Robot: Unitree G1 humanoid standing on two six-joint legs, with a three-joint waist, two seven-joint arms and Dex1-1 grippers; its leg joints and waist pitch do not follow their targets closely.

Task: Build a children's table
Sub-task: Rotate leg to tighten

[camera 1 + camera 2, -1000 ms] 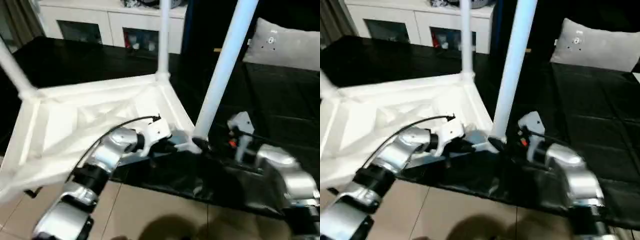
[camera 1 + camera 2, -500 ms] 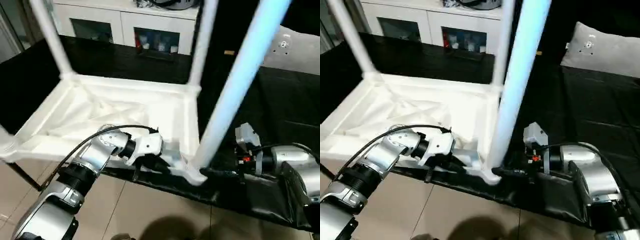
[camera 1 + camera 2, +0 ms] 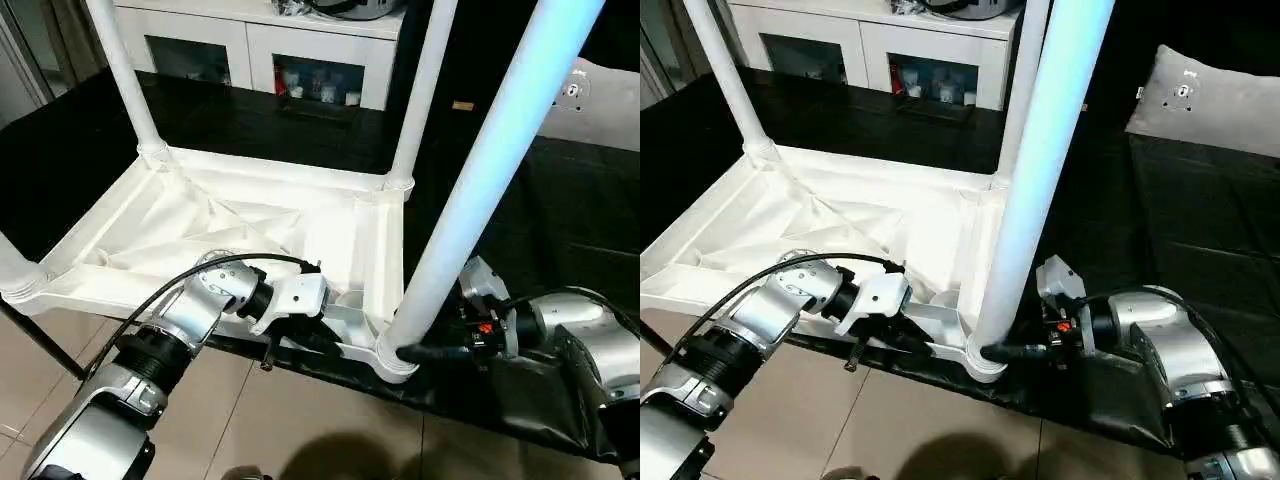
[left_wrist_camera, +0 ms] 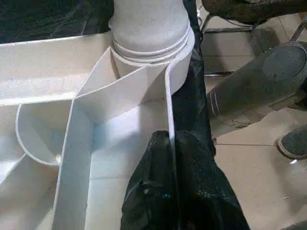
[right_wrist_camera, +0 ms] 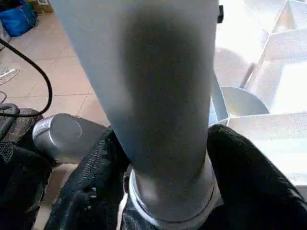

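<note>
Upturned children's table (image 3: 250,215) is lain on the black surface (image 3: 560,230), legs up. Near-right leg (image 3: 480,180) is clamped at its base by right gripper (image 5: 163,191). Near rim wall is pinched by left gripper (image 4: 170,191).

Floor (image 3: 230,420): beige tiles with dark grout lines, lit from above. Black sheet (image 3: 1200,230) covers a low platform; its edge hangs over the tiles. White cabinet (image 3: 260,45) against the far wall, with glass doors and small items inside, too blurry to identify. Grey cushion (image 3: 1215,100) on the black sheet at far right.
</note>
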